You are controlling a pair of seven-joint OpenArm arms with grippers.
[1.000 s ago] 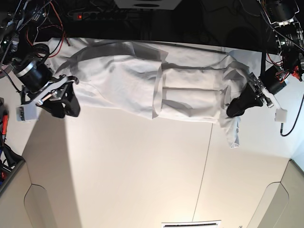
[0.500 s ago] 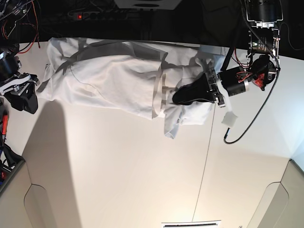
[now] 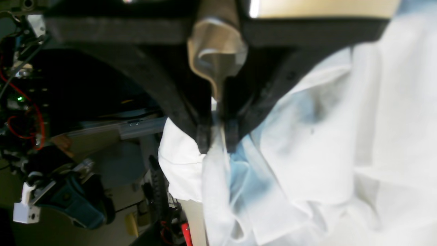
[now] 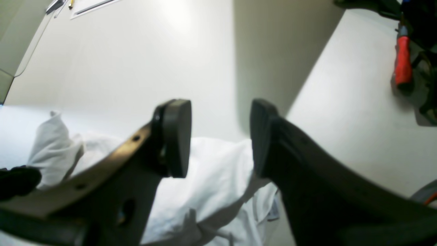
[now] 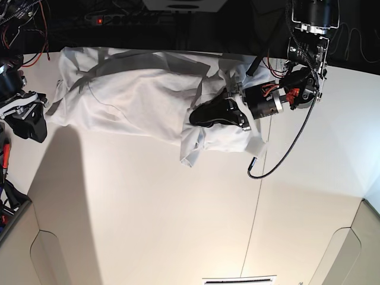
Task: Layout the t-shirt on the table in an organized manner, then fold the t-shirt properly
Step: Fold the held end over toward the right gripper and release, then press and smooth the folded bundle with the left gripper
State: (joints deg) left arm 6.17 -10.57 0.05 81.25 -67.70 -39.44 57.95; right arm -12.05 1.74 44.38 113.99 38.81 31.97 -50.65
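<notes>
Left pincer (image 5: 199,117) clamped; right pincer (image 4: 220,136) agape, empty.

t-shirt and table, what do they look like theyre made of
The t-shirt: thin, soft woven or knit fabric, likely cotton, matte white. It wrinkles, bunches and drapes limply where the left gripper pinches it.

The table: a hard, smooth white board, possibly laminate, with a slight sheen. It is flat, reflects a soft glare, and a thin dark seam crosses it.
</notes>
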